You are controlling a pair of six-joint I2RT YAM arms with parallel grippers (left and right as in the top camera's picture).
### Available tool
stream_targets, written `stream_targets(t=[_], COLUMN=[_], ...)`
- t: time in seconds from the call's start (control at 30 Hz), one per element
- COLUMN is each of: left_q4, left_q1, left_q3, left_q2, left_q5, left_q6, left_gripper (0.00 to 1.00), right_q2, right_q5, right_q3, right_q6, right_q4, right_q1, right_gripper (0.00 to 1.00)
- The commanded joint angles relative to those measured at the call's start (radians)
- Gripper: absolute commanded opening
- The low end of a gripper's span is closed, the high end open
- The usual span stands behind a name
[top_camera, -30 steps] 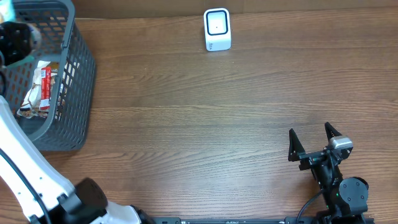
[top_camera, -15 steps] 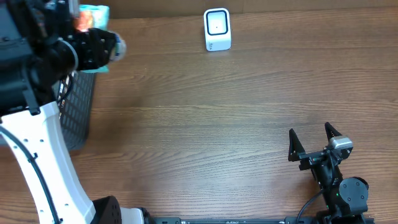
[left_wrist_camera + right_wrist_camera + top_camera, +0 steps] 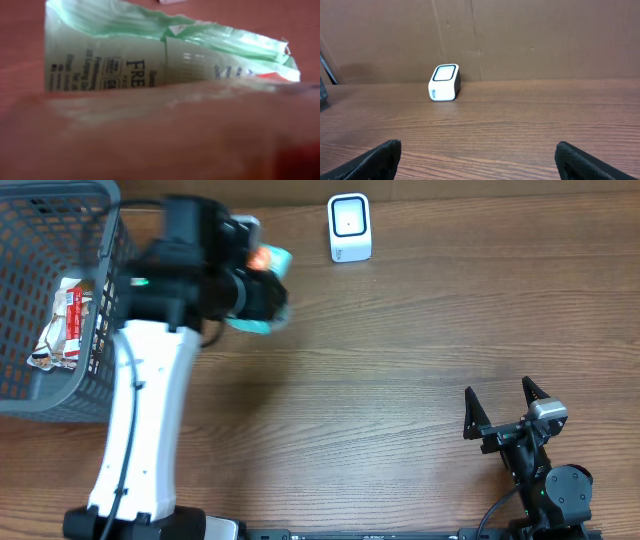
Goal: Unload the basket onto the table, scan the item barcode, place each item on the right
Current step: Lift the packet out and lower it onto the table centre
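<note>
The item is a pale green plastic packet (image 3: 270, 264) with black print, hanging above the table left of the white barcode scanner (image 3: 349, 227). My left gripper (image 3: 256, 290) is shut on it. In the left wrist view the green packet (image 3: 150, 55) fills the top of the picture, and a reddish blur hides the lower half and the fingers. My right gripper (image 3: 505, 405) rests open near the front right edge with nothing between its fingers. From the right wrist the scanner (image 3: 444, 82) stands far ahead by the back wall.
A grey mesh basket (image 3: 60, 395) stands at the far left with a red and white packet (image 3: 68, 320) inside. The brown wooden table (image 3: 400, 360) stretches between the scanner and the right arm.
The left arm has lifted the green packet out of the basket and swung it right, toward the scanner. The right arm has not moved.
</note>
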Motion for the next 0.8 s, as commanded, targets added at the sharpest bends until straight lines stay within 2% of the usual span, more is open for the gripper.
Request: stream_targets(t=[0.0, 0.17, 0.43, 0.63, 0.77], left_q4=[0.08, 0.262, 0.533, 0.644, 0.676], left_q1=[-0.089, -0.207, -0.375, -0.454, -0.481], left_q3=[-0.137, -0.358, -0.591, -0.628, -0.628], left_q2=[-0.017, -0.017, 0.016, 0.075, 0.134], left_q5=[-0.033, -0.044, -0.206, -0.294, -0.293], left_q6=[-0.112, -0.187, -0.256, -0.29, -0.319], left_gripper=[0.29, 0.3, 0.3, 0.31, 0.33], right_q2=[-0.011, -0.011, -0.011, -0.011, -0.011], right_q5=[0.011, 0.011, 0.011, 0.011, 0.011], right_q3=[-0.01, -0.01, -0.01, -0.01, -0.01], right_q6=[-0.001, -0.002, -0.002, -0.001, -0.001], right_q4=[0.006, 0.006, 0.006, 0.006, 0.006], right_q1=[-0.003, -0.003, -0.003, -0.003, -0.003], right_gripper=[1.0, 1.0, 1.0, 1.0, 1.0])
